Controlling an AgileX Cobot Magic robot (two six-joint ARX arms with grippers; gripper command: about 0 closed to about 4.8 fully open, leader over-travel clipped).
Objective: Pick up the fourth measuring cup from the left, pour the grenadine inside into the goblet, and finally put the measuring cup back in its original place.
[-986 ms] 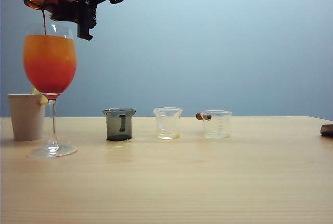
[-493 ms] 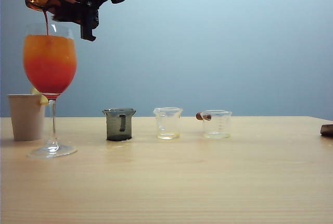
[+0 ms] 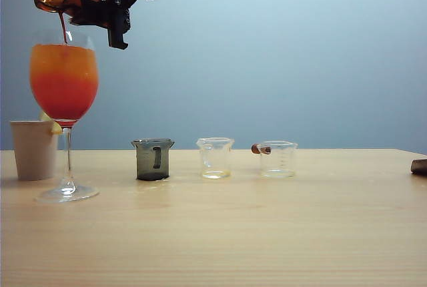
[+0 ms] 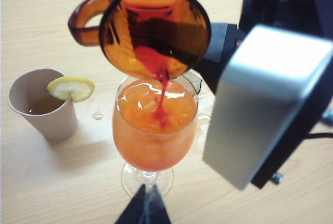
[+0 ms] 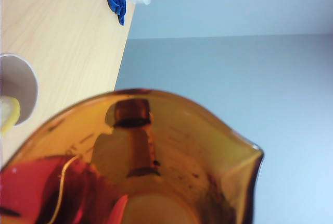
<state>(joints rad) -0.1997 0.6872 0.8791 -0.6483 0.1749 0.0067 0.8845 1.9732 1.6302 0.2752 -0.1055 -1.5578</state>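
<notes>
**Grenadine streaming into the goblet, mid-pour**

Pouring is the step in hand. The right gripper, high at the upper left of the exterior view, grasps the fourth measuring cup, an amber-brown cup tipped steeply so its lip hangs just above the goblet. A thin red thread of grenadine falls from the lip into the drink, which is orange at the top and red lower down. Some red syrup remains inside the cup, seen in the right wrist view.

The left gripper shows only as a dark tip near the goblet's foot; it holds nothing visible, and its fingers are closed.

Next, by my judgement, the cup needs tipping until it is drained, then righting upright before it travels, so no drips fall, and carrying across to the free spot at the right end of the row.

The table is pale wood. On it, left to right: a beige paper cup with a lemon slice on its rim just beside the goblet, a smoky grey cup, and two clear cups. Behind is a plain blue-grey wall.
</notes>
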